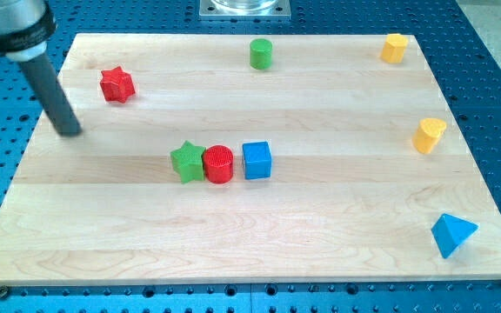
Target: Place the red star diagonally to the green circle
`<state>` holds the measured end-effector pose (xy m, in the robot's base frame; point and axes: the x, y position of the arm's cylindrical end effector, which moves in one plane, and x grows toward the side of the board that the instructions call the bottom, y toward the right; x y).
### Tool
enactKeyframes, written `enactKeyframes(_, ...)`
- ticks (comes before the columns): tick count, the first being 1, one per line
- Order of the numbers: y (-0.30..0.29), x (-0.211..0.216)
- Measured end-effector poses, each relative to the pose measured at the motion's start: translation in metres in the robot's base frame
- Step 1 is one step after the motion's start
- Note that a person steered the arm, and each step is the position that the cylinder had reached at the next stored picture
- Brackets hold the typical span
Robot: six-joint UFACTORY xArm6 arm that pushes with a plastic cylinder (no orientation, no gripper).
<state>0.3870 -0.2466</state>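
Observation:
The red star (117, 84) lies near the board's upper left. The green circle (261, 53) stands at the view's top, near the middle, well to the right of the star. My tip (70, 132) rests on the board at the left side, below and to the left of the red star, a short gap apart from it. The dark rod rises from the tip toward the view's top left corner.
A green star (187, 162), a red circle (218, 163) and a blue cube (257, 161) sit in a row at mid-board. A yellow block (394, 48) is at top right, another yellow block (429, 136) at right, a blue triangle (451, 234) at bottom right. The wooden board (337, 217) lies on a blue perforated table.

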Motion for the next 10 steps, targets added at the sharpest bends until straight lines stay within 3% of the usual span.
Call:
enactKeyframes(1, 0.010, -0.060)
enactKeyframes(2, 0.017, -0.073)
enactKeyframes(5, 0.134, -0.057)
enactKeyframes(7, 0.140, -0.050)
enactKeyframes(10, 0.136, -0.073)
